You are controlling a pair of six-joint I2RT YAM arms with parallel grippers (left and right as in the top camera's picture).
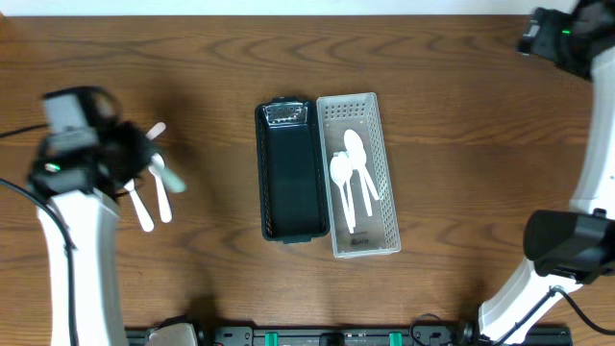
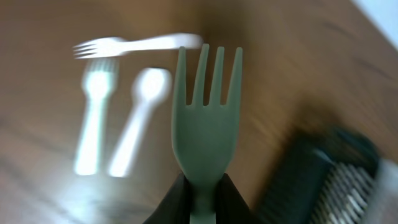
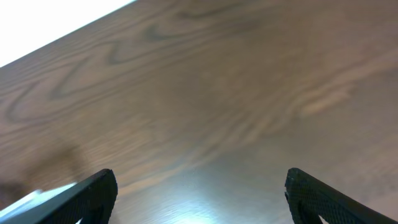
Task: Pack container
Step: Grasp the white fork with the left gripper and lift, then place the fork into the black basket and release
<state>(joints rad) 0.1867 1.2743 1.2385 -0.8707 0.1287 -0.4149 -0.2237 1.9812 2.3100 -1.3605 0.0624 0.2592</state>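
My left gripper (image 2: pixel 202 193) is shut on the handle of a pale green plastic fork (image 2: pixel 205 118), tines pointing away; in the overhead view the fork (image 1: pixel 165 176) is held at the table's left. White cutlery lies on the wood beside it: two forks (image 2: pixel 93 118) (image 2: pixel 134 45) and a spoon (image 2: pixel 140 121), also in the overhead view (image 1: pixel 152 207). A dark green container (image 1: pixel 290 171) and a white slotted tray (image 1: pixel 358 173) holding white spoons (image 1: pixel 352 173) stand at the centre. My right gripper (image 3: pixel 199 199) is open and empty over bare wood at the far right back corner (image 1: pixel 557 34).
The dark container and white tray show blurred at the lower right of the left wrist view (image 2: pixel 323 180). The table's far edge runs along the top of the right wrist view. Black fixtures line the table's front edge (image 1: pixel 336 336).
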